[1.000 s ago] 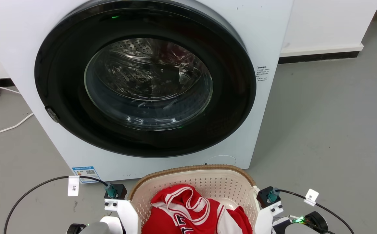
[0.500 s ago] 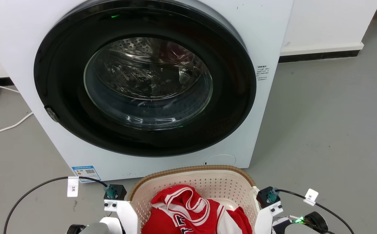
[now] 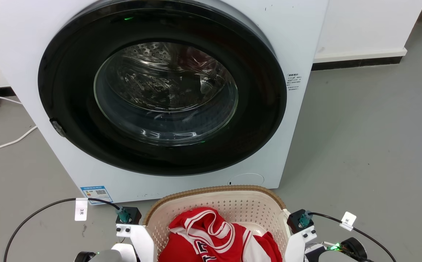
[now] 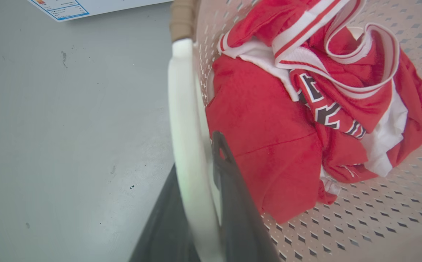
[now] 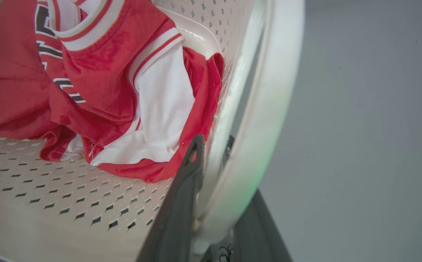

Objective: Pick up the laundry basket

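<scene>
the basket (image 3: pixel 216 188) is parked right in front of the washer (image 3: pixel 301 47), just below its door, with a red jersey (image 3: pixel 211 233) heaped inside. its left handle (image 4: pixel 181 109) is pinched between the fingers of the left gripper (image 4: pixel 196 156), and the right handle (image 5: pixel 269 109) is clamped the same way by the right gripper (image 5: pixel 212 145), so both are closed narrow on thin, smooth plastic. whether it's been raised off the floor yet can't be told. what could go wrong, probably: if one side gets lifted faster, the basket would be tipped and the jersey dumped toward the washer. a handle could be slid out of such a shallow pinch, and the far rim could be knocked against the washer front if it's swung forward.
</scene>
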Robot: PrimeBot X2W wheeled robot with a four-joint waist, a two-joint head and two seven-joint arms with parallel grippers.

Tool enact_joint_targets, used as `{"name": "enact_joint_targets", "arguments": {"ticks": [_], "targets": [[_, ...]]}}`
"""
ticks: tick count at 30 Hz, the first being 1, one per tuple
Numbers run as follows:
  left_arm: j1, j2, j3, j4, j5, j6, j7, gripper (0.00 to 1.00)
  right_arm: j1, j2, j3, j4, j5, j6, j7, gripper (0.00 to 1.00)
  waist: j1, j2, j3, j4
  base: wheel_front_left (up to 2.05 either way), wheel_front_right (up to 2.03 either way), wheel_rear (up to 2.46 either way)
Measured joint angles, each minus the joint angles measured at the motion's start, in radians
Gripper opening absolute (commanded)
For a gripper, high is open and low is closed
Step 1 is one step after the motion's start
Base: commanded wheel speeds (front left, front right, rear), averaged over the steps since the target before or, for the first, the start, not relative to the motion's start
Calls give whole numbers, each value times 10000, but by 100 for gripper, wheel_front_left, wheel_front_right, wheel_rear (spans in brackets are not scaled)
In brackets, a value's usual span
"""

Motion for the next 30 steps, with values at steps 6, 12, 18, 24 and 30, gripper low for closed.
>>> {"name": "enact_joint_targets", "arguments": {"ticks": [6,12,18,24,30], "targets": [[-28,2,-178,27,-169,2,-29,0,-10,-4,132,23,123,0,-10,0,0,0,-1,4,0,0,0],[-35,19,-341,35,-336,2,-69,0,-25,-6,249,44,282,0,-36,0,0,0,-17,-2,0,0,0],[-40,31,-508,46,-518,2,-109,0,-29,-10,376,63,374,0,-44,0,0,0,-33,-13,0,0,0],[-60,42,-671,58,-648,2,-127,0,-32,-15,483,75,460,0,-50,0,0,0,-33,-15,0,0,0],[-78,52,-828,67,-790,2,-130,0,-33,-21,579,84,554,0,-54,0,0,0,-26,-8,0,0,0]]}}
